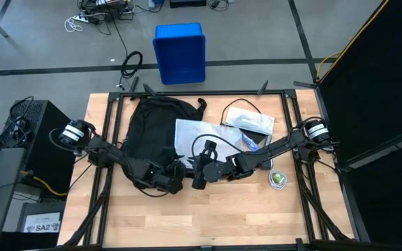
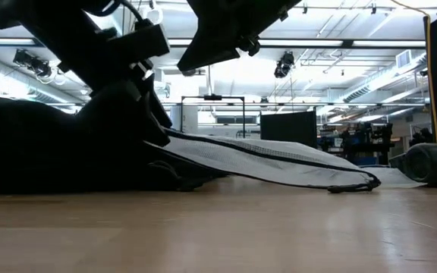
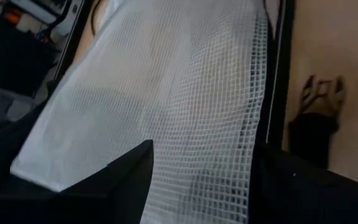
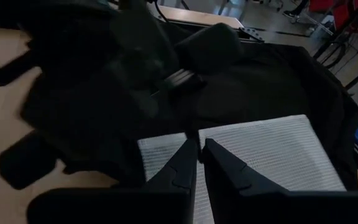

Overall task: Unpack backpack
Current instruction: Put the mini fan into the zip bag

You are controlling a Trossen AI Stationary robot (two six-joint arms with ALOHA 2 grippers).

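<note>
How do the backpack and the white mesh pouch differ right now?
Colour: the backpack is black fabric; the mesh pouch is white gridded mesh with a dark zip edge.
Size: the backpack is far bigger than the mesh pouch.
Pose: the backpack lies bulky and mounded; the mesh pouch is flat, sloping down from the backpack's mouth to the table.
Shared: both lie on the table, overlapping.

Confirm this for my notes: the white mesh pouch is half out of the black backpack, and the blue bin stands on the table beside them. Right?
Not quite. The blue bin stands on the floor beyond the table, not on it, as the high view shows. The white mesh pouch does lie partly out of the black backpack.
</note>
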